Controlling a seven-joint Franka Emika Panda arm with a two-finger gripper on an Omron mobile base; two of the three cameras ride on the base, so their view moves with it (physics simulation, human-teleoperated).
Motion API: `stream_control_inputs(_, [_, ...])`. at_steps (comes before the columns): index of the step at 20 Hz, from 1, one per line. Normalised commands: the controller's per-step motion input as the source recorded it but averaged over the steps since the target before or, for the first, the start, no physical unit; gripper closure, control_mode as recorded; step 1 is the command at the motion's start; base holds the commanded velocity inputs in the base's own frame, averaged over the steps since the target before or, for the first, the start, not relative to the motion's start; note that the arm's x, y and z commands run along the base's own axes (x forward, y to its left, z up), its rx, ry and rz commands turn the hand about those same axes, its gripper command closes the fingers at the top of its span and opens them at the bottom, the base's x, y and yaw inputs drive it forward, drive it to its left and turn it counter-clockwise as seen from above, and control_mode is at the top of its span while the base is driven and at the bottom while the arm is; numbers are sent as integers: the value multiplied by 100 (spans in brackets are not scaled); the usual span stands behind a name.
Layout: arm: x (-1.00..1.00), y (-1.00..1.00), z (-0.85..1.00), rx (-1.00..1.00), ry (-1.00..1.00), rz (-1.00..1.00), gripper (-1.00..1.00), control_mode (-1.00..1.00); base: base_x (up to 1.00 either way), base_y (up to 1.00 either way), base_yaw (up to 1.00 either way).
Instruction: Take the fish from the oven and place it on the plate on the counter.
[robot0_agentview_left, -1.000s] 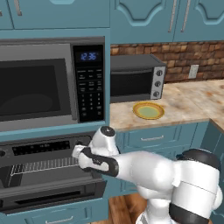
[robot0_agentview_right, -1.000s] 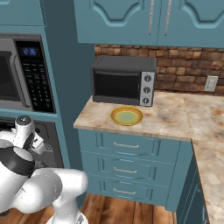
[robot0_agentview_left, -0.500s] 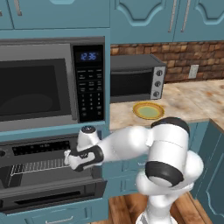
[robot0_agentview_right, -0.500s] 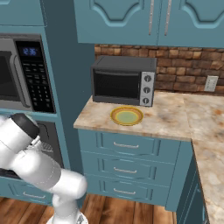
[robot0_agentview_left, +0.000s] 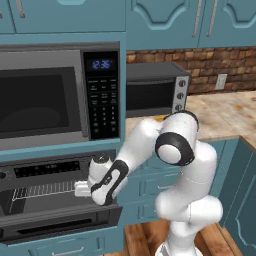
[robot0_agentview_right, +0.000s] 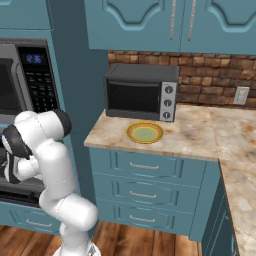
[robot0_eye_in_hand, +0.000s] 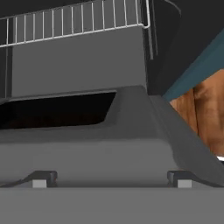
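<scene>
The oven (robot0_agentview_left: 50, 220) sits low on the left under the microwave, its drop-down door hanging open. Its wire rack (robot0_agentview_left: 42, 190) shows inside, and again as the rack (robot0_eye_in_hand: 74, 24) across the top of the hand view. My gripper (robot0_agentview_left: 80, 189) hovers at the oven's mouth, just right of the rack and above the door. In the hand view the gripper (robot0_eye_in_hand: 111, 181) is open, tips far apart with nothing between them, looking over the door's window (robot0_eye_in_hand: 57, 109). The fish is out of view. The yellow plate (robot0_agentview_right: 144, 132) lies on the counter (robot0_agentview_right: 200, 135) before the toaster oven.
A large microwave (robot0_agentview_left: 45, 100) with a keypad sits directly above the oven. A black-and-silver toaster oven (robot0_agentview_right: 140, 92) stands at the counter's back against the brick wall. Teal drawers (robot0_agentview_right: 145, 167) run below the counter, and wooden floor (robot0_eye_in_hand: 201, 109) shows past the door's right edge.
The hand has moved left and slightly down to the oven opening. The arm's elbow has swung up, now covering the plate in the left base view.
</scene>
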Motion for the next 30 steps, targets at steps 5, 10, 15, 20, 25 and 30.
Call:
stream_control_inputs(5, [57,4,-45,-2,0,1,-100,-100,0,0,0])
stream_control_inputs(10, [49,27,-56,-1,16,0,-100,-100,0,0,0])
stream_control_inputs(15, [-51,60,-62,-2,56,1,-100,-100,0,0,0])
stream_control_inputs(20, [-98,58,-33,1,71,0,-100,-100,0,0,0])
stream_control_inputs(25, [-100,71,-29,1,83,5,-100,-100,0,0,0])
stream_control_inputs(30, [-81,60,42,-3,27,4,-100,-100,0,0,0])
